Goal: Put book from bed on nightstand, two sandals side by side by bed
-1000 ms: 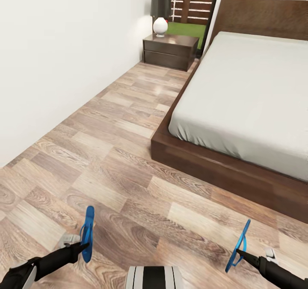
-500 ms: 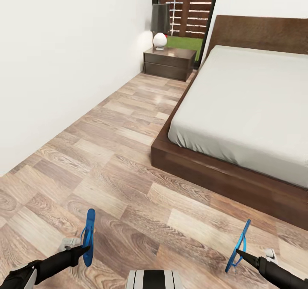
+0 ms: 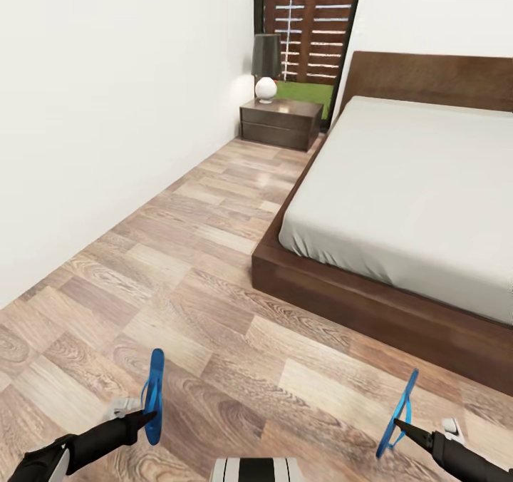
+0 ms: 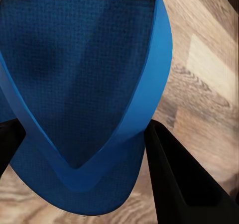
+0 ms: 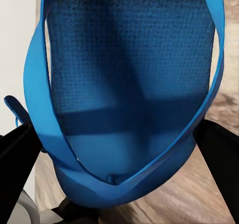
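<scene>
1. Camera view shifted: bed [image 3: 427,182] and nightstand [image 3: 279,122] sit lower in the head view than a second ago, more of the window shows, and the floor gap beside the bed looks shorter. That reads as head or base motion, not the furniture moving.
2. Both sandals keep their places relative to the arms, so the grip looks stable.
3. Left tool [image 3: 146,416] is closed on the left sandal [image 3: 153,395], held edge-up above the floor [image 3: 214,254]. In the left wrist view the sole [image 4: 84,94] sits between the dark fingers [image 4: 174,179].
4. Right tool [image 3: 399,423] is clamped on the right sandal [image 3: 400,414], also edge-up. Its straps show in the right wrist view [image 5: 129,94].
5. Book: not spotted on the visible mattress; nightstand top carries a lamp [image 3: 266,67].
6. My read: transit step, sandals secured but not yet placed. Next: get close to the bed frame and set both flat, side by side.
</scene>
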`<state>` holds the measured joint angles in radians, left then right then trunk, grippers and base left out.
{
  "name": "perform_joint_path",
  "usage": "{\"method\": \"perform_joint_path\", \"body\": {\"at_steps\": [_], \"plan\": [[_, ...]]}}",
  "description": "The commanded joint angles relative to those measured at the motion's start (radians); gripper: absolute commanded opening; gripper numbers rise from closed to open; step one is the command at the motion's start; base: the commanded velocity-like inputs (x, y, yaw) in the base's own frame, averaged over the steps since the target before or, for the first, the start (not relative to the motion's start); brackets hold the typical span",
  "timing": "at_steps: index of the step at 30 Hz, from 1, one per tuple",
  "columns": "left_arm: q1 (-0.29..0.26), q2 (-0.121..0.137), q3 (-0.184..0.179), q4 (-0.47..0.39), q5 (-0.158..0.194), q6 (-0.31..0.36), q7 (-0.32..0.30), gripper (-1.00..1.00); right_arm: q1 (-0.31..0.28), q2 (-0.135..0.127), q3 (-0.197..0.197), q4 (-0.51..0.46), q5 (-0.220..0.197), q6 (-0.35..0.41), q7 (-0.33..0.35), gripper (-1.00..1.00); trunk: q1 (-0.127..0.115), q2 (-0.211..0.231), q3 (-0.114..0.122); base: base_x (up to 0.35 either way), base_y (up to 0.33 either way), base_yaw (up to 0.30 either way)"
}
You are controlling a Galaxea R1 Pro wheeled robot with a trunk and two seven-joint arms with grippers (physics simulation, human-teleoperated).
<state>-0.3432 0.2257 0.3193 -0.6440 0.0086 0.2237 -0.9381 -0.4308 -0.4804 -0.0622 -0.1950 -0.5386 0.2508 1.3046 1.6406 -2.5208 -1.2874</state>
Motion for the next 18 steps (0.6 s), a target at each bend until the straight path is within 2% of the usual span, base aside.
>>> {"method": "perform_joint_path", "body": {"at_steps": [1, 18], "plan": [[0.0, -0.001, 0.003, 0.0, -0.001, 0.008, -0.007, -1.0, 0.0, 0.0, -0.005, 0.001, 0.003, 0.004, 0.004, -1.0, -0.001, 0.0, 0.003, 0.0, 0.0, 0.0], [0.0, -0.002, 0.001, 0.041, -0.007, 0.006, -0.001, -1.0, 0.0, 0.0, -0.005, 0.005, 0.003, -0.016, 0.004, -1.0, -0.008, 0.004, 0.069, 0.0, 0.0, 0.0]]}}
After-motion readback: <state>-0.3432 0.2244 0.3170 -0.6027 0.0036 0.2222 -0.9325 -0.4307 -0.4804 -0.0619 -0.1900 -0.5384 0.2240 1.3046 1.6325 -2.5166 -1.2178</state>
